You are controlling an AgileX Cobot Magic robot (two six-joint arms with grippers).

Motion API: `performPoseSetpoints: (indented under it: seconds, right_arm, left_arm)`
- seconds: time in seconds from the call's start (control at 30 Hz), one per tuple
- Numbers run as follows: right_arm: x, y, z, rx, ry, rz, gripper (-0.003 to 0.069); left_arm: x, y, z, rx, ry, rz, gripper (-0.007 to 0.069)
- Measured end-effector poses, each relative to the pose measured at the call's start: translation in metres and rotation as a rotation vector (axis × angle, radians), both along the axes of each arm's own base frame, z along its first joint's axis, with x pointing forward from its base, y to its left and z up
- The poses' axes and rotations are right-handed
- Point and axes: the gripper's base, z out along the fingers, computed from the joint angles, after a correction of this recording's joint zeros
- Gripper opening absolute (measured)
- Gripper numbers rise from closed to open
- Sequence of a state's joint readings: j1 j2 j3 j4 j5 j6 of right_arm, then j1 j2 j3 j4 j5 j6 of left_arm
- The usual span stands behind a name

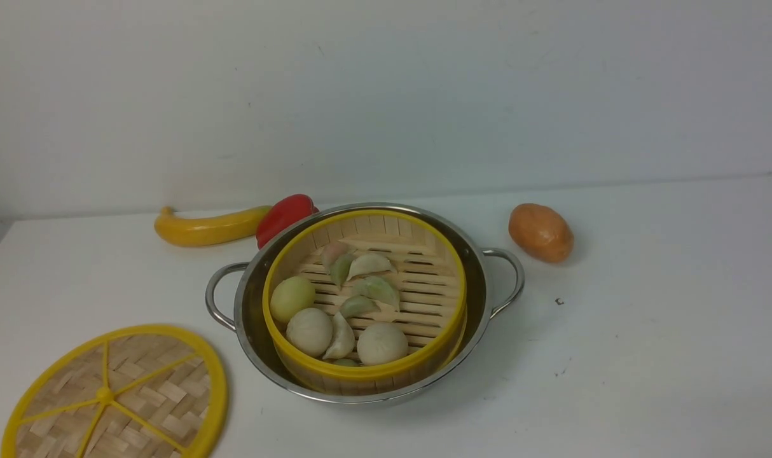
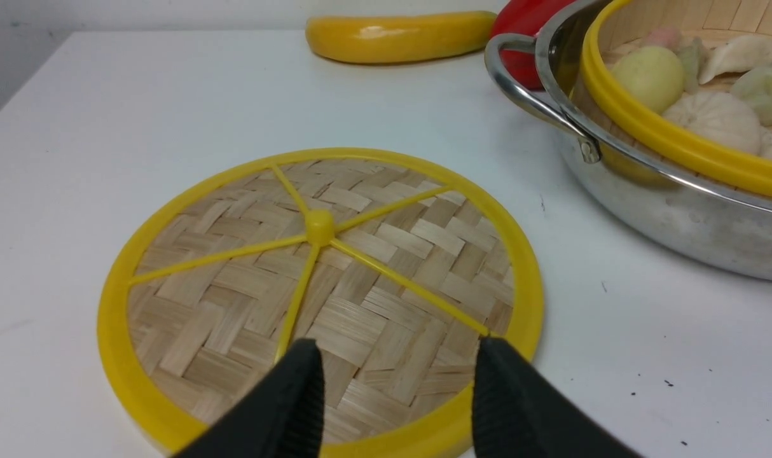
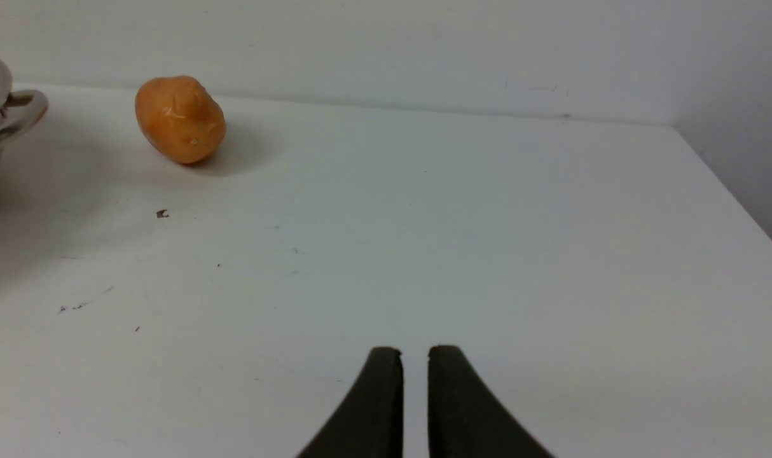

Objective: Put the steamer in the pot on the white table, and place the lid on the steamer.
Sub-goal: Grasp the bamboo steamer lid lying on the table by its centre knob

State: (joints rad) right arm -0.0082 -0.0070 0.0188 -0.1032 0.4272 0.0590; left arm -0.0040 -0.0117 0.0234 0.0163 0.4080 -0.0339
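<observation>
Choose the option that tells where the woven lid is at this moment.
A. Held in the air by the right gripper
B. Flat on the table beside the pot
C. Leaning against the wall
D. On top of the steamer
B: the lid lies flat on the white table, beside the pot, whose steamer stands uncovered.

Tan herringbone-woven bamboo lid [image 1: 116, 397] — yellow rim and spokes; shiny silver steel pot [image 1: 259, 356]; pale slatted, yellow-rimmed bamboo steamer [image 1: 367, 372] — white speckled table [image 1: 647, 356].
</observation>
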Motion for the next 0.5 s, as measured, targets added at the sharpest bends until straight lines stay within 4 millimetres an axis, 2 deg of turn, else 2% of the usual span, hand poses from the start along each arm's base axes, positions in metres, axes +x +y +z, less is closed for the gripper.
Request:
performPoseSetpoints:
  seconds: [0.17, 0.27, 0.5]
  right_arm:
    - [0.000, 0.000, 0.000, 0.000, 0.000, 0.000, 0.0060]
    - [0.000, 0.000, 0.000, 0.000, 0.000, 0.000, 0.0064]
    - [0.000, 0.000, 0.000, 0.000, 0.000, 0.000, 0.0068]
  left_arm:
    - [0.002, 0.002, 0.003, 0.082, -0.054, -0.005, 0.0311]
    - [0.004, 0.000, 0.013, -0.034, -0.167, 0.009, 0.0311]
    - [0.005, -0.001, 0.025, -0.230, -0.289, 0.030, 0.0311]
